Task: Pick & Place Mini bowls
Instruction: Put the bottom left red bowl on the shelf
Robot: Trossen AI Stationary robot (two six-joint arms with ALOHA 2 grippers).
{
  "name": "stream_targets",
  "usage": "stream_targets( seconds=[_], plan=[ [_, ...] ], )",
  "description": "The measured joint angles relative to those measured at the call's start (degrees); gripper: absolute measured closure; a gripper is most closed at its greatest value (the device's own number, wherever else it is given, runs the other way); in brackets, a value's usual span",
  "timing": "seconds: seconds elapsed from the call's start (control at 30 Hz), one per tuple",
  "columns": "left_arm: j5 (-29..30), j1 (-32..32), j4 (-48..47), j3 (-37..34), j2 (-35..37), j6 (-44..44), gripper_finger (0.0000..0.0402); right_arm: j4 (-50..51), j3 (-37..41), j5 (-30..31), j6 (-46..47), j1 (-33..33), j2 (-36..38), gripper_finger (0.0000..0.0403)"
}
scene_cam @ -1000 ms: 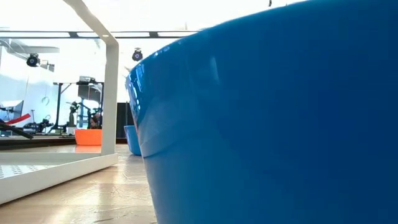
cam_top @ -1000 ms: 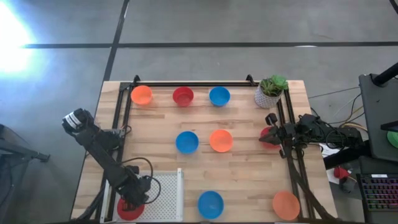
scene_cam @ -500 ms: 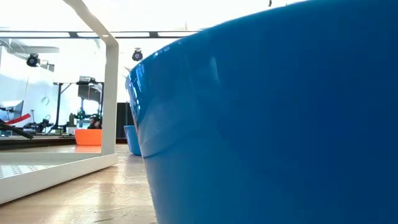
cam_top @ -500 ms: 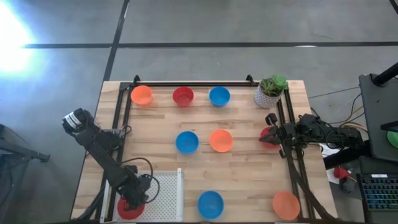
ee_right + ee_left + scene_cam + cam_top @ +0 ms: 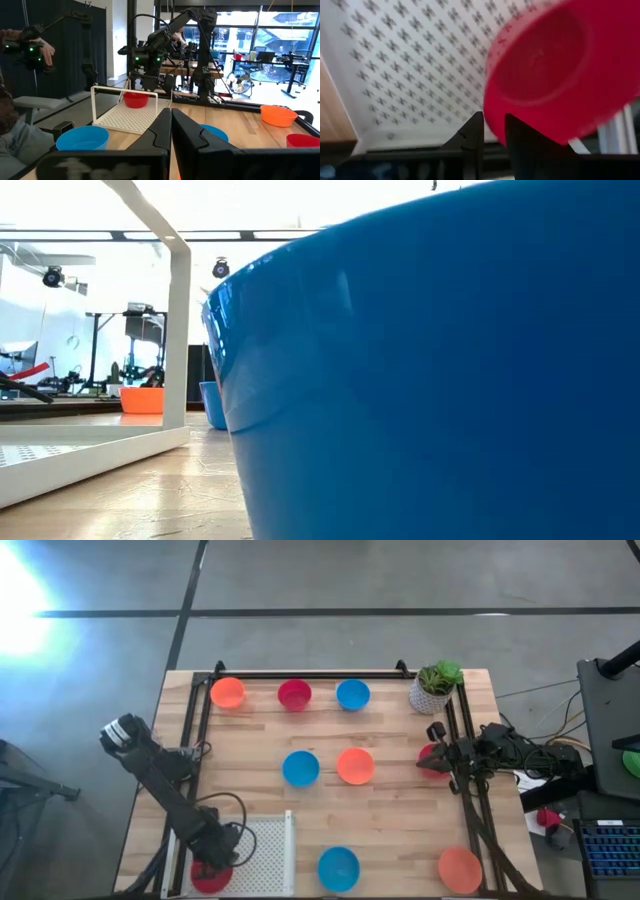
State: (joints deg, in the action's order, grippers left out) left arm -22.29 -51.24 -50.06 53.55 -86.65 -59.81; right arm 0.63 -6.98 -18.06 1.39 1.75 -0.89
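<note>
My left gripper (image 5: 212, 866) points steeply down over the white perforated tray (image 5: 264, 856) at the table's near left. A red mini bowl (image 5: 555, 70) lies under it, in the tray's left end (image 5: 135, 99). In the left wrist view the fingertips (image 5: 492, 131) stand slightly apart with the bowl's rim between them. Other mini bowls sit on the table: orange (image 5: 228, 693), red (image 5: 294, 694), blue (image 5: 352, 694), blue (image 5: 300, 768), orange (image 5: 355, 766), blue (image 5: 338, 868) and orange (image 5: 459, 869). My right gripper (image 5: 171, 117) waits shut and level at the right edge. My left gripper has one finger (image 5: 475, 134) inside and one outside the red bowl's rim (image 5: 495, 127), coming from above. I cannot tell whether either finger touches the rim. The bowl rests low in the tray.
A white pot with a green plant (image 5: 435, 687) stands at the far right corner. Black rails frame the table's far, left and right sides. A red bowl (image 5: 430, 762) lies under my right arm. In the low view the near blue bowl (image 5: 430, 370) fills most of the picture.
</note>
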Motion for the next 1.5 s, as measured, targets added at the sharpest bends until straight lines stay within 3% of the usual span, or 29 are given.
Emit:
stream_targets(
  seconds=[0.27, 0.5, 0.63, 1.03, 1.5],
  plan=[
    [0.6, 0.2, -0.8, 1.0, 5.5, -4.6, 0.0333, -0.1, 0.0, 0.0, -0.3, 0.0, 0.0, 0.0394],
    [19.0, 0.2, -1.1, 1.1, 9.2, -5.1, 0.0333, -0.1, 0.0, 0.0, -1.0, 0.0, 0.0, 0.0394],
    [24.4, 0.5, 1.8, 0.7, 8.7, -1.7, 0.0333, -0.1, 0.0, 0.0, -1.5, 0.0, 0.0, 0.0394],
    [24.3, 0.5, 7.9, 0.5, 1.3, 0.7, 0.0333, -0.1, 0.0, 0.0, -1.4, 0.0, 0.0, 0.0394],
    [15.4, 0.5, 11.6, 0.5, -0.9, -0.3, 0.0333, -0.1, 0.0, 0.0, -1.4, 0.0, 0.0, 0.0394]
  ],
)
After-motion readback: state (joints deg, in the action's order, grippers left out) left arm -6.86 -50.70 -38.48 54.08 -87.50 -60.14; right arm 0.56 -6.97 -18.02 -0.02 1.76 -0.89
